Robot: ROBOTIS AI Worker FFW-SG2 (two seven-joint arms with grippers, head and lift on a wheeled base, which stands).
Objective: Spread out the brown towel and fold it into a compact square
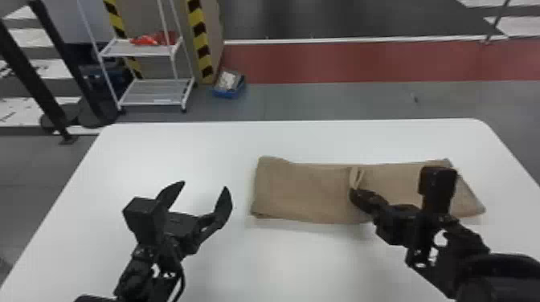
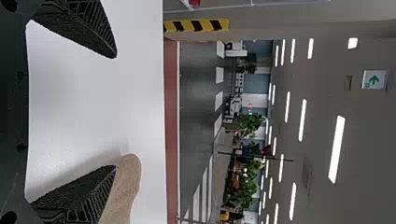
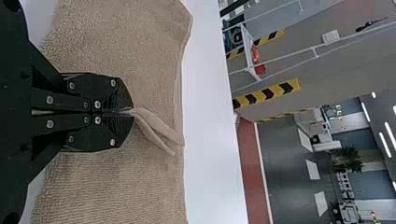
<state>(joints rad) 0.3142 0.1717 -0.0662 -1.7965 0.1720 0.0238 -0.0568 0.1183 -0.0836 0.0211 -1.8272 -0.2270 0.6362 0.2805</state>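
"Where is your brown towel [image 1: 305,192]?"

"It lies on the white table [image 1: 181,148], mostly to the right of the middle, as a long, folded strip running from left to right. Its left end is fairly squared off, while the right end slants out to a corner on the near side."

"And your right gripper [image 1: 356,192]?"

"You have it over the strip, near the middle of its length, with the fingers clenched on a small pinch of the towel. In the right wrist view you can see the two fingers pressed together and a narrow double fold sticking out past their tips, with cloth spread flat on both sides of them."

"What about your left gripper [image 1: 202,187]?"

"That one is over the table to the left of the towel, apart from it. Your fingers there are spread wide and grasp nothing. From the left wrist view, your left gripper [image 2: 116,111] has bare tabletop between its fingers, and a rounded part of the towel shows beyond one finger."

"Anything past the table?"

"You have a white wheeled rack [image 1: 136,48] with red items [image 1: 146,40] on its shelf, and a blue box [image 1: 229,95] on the floor beside a striped post [image 1: 201,44]."
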